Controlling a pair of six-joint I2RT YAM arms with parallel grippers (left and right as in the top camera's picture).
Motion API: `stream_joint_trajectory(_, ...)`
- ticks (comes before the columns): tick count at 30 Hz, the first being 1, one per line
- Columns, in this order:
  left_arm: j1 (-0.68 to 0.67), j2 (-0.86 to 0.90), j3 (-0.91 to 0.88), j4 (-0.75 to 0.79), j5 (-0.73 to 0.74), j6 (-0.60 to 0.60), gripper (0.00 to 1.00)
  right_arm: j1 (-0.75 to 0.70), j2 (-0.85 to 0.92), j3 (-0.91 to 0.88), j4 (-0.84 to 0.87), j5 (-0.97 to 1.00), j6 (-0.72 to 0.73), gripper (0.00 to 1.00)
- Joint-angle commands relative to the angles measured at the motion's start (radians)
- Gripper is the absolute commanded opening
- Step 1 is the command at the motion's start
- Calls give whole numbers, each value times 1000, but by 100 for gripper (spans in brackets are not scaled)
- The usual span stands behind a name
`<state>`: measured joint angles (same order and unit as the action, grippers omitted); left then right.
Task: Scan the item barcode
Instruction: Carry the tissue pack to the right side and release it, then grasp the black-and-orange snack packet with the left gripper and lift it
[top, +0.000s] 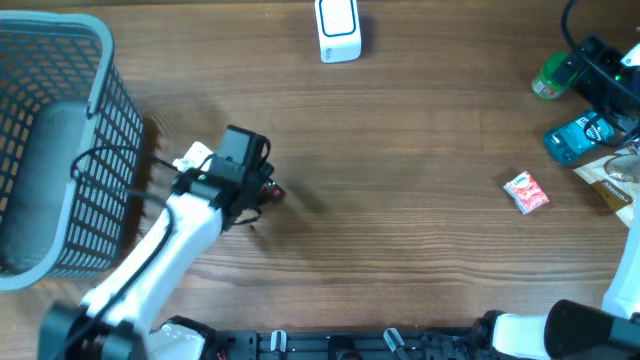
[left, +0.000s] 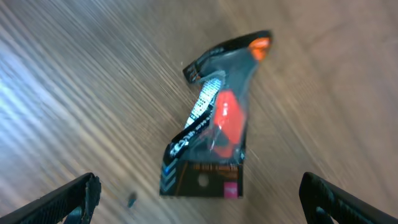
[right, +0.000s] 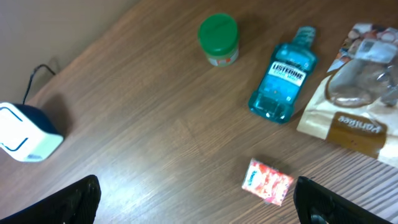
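Step in hand, as I read it: pick up the packet (left: 214, 124) w/ the left end effector (left: 199, 190), which hangs right above it, fingers spread wide, nothing held. The packet lies flat on the tabletop (top: 400, 200), left of centre. It's near the basket (top: 60, 150) and well apart from the scanner (top: 338, 30) at the far edge.

To do it well: come straight down w/ a finger either side of the narrow middle, not the thin card end. It's slick plastic lying flat, so likely to slide. Close slow, lift level. No barcode shows on the upper face, so it's prob. underneath; plan to turn that side to the scanner.

Right end effector (right: 196, 196) is spread wide & empty too, over the goods on the right.

Writing:
- Mouthwash bottle (right: 283, 74) reads "LISTERINE".
- Brown bag (right: 348, 106) has white lettering upside down, poss. "Yankee", not sure.
- Packet has white print along its side & small print on the card end, too blurred to read.
- Red pack (right: 267, 182) & green-lidded jar (right: 217, 37): labels too small.
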<state>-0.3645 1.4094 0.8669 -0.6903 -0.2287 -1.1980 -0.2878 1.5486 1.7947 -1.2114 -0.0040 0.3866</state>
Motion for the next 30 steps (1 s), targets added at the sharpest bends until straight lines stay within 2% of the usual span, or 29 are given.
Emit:
stream_joint_trajectory(1, 5, 117, -7, 50, 32, -66, 100, 0, 18, -3, -3, -51, -2, 100)
stream_joint_trajectory(3, 5, 167, -8, 81, 30, -61, 100, 0, 18, -3, -6, -51, 0, 100)
stream_joint_trajectory(9, 30, 282, -10, 238, 26, 58, 100, 0, 18, -3, -15, -51, 9, 99)
stream_joint_trajectory(15, 95, 290, -10, 300, 31, 200, 94, 0, 18, -3, -14, -51, 10, 100)
stream_joint_trajectory(16, 107, 290, -10, 306, 37, 216, 92, 0, 18, -3, -15, -51, 10, 100)
stream_joint_trajectory(18, 128, 290, -10, 314, 64, 226, 80, 0, 18, -3, -14, -51, 14, 100)
stream_joint_trajectory(22, 156, 291, -10, 322, 136, 226, 67, 0, 18, -3, -18, -51, 35, 100)
stream_joint_trajectory(28, 155, 291, -11, 320, 199, 225, 64, 0, 18, -3, -23, -51, 35, 100)
stream_joint_trajectory(29, 155, 291, -11, 320, 203, 225, 57, 0, 18, -3, -25, -51, 35, 100)
stream_joint_trajectory(30, 155, 291, -11, 320, 203, 225, 45, 0, 18, -3, -25, -51, 35, 100)
